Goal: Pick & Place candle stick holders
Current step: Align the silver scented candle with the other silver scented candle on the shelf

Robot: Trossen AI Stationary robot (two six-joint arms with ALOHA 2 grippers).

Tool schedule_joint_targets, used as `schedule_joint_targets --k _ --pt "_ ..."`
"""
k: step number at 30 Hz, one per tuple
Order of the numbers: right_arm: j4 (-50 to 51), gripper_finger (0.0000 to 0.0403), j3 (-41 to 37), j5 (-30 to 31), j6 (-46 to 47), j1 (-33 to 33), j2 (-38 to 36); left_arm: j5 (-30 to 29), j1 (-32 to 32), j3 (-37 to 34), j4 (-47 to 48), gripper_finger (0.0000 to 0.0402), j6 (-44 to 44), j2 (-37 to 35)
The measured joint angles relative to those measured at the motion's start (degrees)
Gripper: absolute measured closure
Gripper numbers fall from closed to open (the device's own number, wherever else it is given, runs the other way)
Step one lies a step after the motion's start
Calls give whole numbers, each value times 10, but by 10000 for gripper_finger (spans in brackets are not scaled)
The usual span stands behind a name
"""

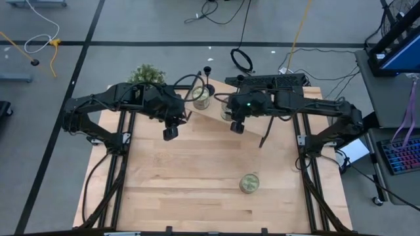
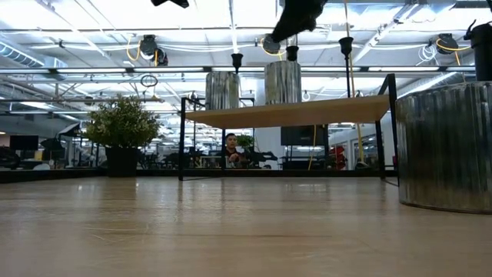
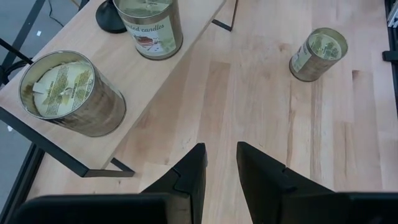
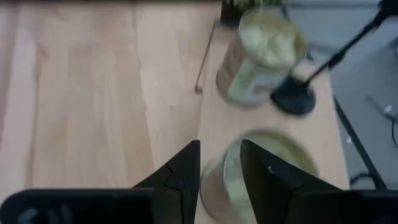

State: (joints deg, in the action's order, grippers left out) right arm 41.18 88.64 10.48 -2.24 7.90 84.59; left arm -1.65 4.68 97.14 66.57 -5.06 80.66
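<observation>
A raised wooden shelf [image 1: 213, 113] stands at the table's far side. On it are two greenish candle jars [image 1: 201, 97] [image 3: 62, 93] and black candle stick holders. One holder [image 1: 208, 77] stands by the far jar; its round base shows in the right wrist view [image 4: 293, 99]. The low view shows three holder tops [image 2: 236, 60] [image 2: 292, 52] [image 2: 346, 46] above the shelf. My left gripper [image 1: 170, 134] [image 3: 219, 163] hovers over the table near the shelf's left end, open by a narrow gap and empty. My right gripper [image 1: 237, 128] [image 4: 219, 158] hovers above the near jar [image 4: 267, 162], open by a narrow gap and empty.
A third greenish jar [image 1: 249, 183] [image 3: 318, 53] stands on the table toward the near right. A potted plant [image 1: 146, 73] stands at the far left. The shelf's black metal legs [image 3: 93, 169] rest on the table. Bare wood lies between the shelf and the near edge.
</observation>
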Motion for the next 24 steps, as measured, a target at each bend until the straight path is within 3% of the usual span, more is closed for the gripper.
schedule_joint_targets --k 4,8,16,24 --pt "11 293 0 -9 -4 -22 -27 0 0 0 0 304 -2 0" --pt "56 286 1 -77 -25 -72 -38 0 0 0 0 304 -2 0" --pt "136 259 0 -90 39 -218 -14 0 0 0 1 304 -3 0" --pt "141 248 -26 -119 144 -332 16 0 0 0 1 304 -3 0"
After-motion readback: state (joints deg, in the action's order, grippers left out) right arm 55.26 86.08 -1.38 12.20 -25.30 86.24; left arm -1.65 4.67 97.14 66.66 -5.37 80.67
